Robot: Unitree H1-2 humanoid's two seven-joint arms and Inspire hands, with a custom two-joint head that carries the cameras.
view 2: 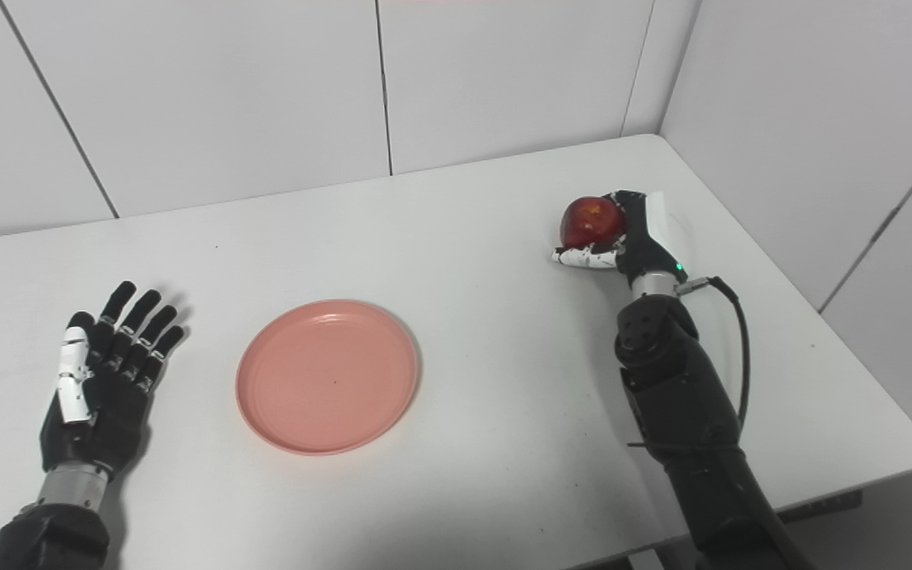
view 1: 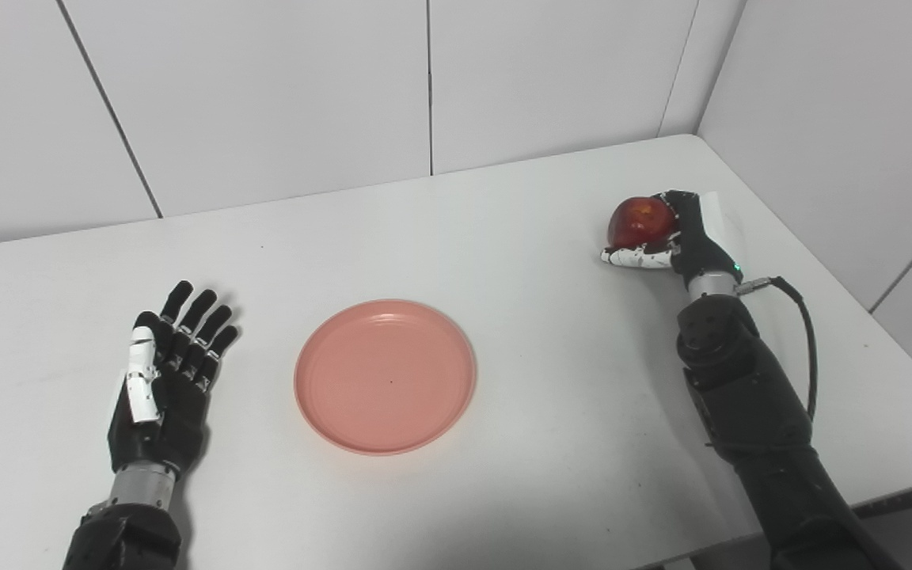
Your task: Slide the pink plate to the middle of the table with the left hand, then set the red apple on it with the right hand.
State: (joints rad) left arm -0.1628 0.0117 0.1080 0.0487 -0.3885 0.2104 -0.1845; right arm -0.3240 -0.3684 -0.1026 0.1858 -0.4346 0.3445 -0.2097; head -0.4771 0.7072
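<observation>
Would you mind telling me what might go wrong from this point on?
1. The right hand cups the glossy red apple from the side, so the apple might slip on the way over.
2. The shallow round pink plate has a low rim, so the apple could roll off.
3. The open left hand lies apart from the plate and cannot steady it.

Nothing here can be read: no words, labels, brand marks or numbers show on anything in either view. The pink plate (view 1: pixel 385 376) is plain, the red apple (view 1: pixel 640 222) carries no sticker that I can make out, and the white table (view 1: pixel 503 237) and wall panels (view 1: pixel 266 87) are bare of print. Both hands show only black and white casing.
</observation>
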